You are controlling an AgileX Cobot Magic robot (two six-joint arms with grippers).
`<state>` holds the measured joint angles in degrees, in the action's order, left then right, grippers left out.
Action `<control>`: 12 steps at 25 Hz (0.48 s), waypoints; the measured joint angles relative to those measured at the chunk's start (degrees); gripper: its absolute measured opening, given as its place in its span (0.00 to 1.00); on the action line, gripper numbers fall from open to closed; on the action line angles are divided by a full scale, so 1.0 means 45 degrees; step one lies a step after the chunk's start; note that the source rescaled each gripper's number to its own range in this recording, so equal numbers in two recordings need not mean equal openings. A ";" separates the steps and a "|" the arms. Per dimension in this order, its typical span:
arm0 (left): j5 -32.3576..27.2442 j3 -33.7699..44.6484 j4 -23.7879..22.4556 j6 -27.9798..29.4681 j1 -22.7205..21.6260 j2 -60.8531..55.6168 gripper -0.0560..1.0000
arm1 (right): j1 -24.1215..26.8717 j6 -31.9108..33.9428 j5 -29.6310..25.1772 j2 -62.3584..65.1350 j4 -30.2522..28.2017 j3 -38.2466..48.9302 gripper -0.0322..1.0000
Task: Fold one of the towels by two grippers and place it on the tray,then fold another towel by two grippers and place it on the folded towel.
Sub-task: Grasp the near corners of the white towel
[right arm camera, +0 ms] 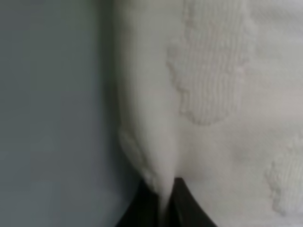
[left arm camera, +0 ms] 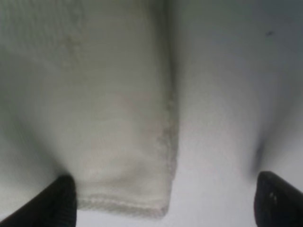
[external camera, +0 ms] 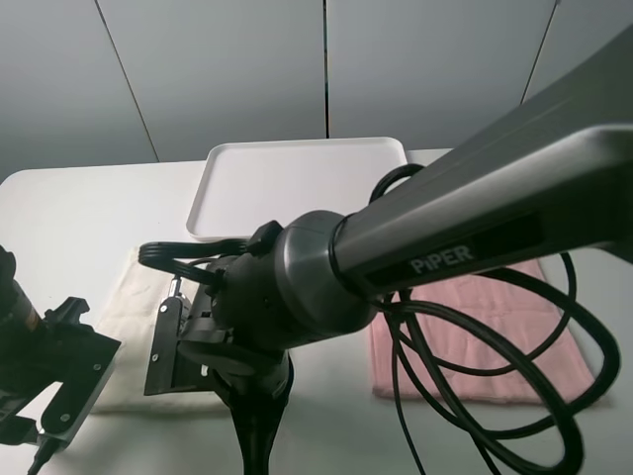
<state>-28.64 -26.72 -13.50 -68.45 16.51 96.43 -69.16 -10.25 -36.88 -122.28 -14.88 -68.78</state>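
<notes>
Left gripper [left arm camera: 168, 203] is hovering at the near-left corner of the cream towel [left arm camera: 94, 118], jaws wide open. The corner is lying between the fingers, hugging one side. Right gripper [right arm camera: 163, 204] is reaching across from the right, clamping that towel's edge. I reckon left needs closing before any lift. Pink towel [external camera: 495, 317] is lying right. Tray [external camera: 297, 146] is sitting far centre.

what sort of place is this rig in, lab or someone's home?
Most likely a robotics lab bench, not a home: a bare white table backed by plain grey wall panels, a robot arm marked PiPER, and only a tray, a cream towel and a pink towel laid out.
</notes>
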 joint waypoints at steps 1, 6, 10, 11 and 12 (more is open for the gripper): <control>0.0029 0.0000 0.0000 0.0000 0.0000 0.0000 0.99 | 0.0000 0.0000 0.0000 0.0000 -0.0104 0.0000 0.03; 0.0237 0.0000 0.0000 -0.0025 0.0000 0.0000 0.99 | 0.0000 0.0000 0.0000 -0.0018 -0.0218 0.0000 0.03; 0.0620 0.0000 0.0000 -0.0050 0.0000 0.0000 0.99 | 0.0000 0.0000 -0.0023 -0.0018 -0.0218 0.0000 0.03; 0.0739 0.0000 0.0000 -0.0050 0.0000 0.0000 0.99 | 0.0000 0.0000 -0.0023 -0.0018 -0.0218 0.0000 0.03; 0.0844 0.0008 0.0000 -0.0050 0.0000 0.0000 0.99 | 0.0000 0.0000 -0.0048 -0.0018 -0.0218 0.0000 0.03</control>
<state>-24.84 -26.68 -13.50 -68.67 16.51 96.43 -69.16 -10.25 -37.09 -122.37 -15.86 -68.78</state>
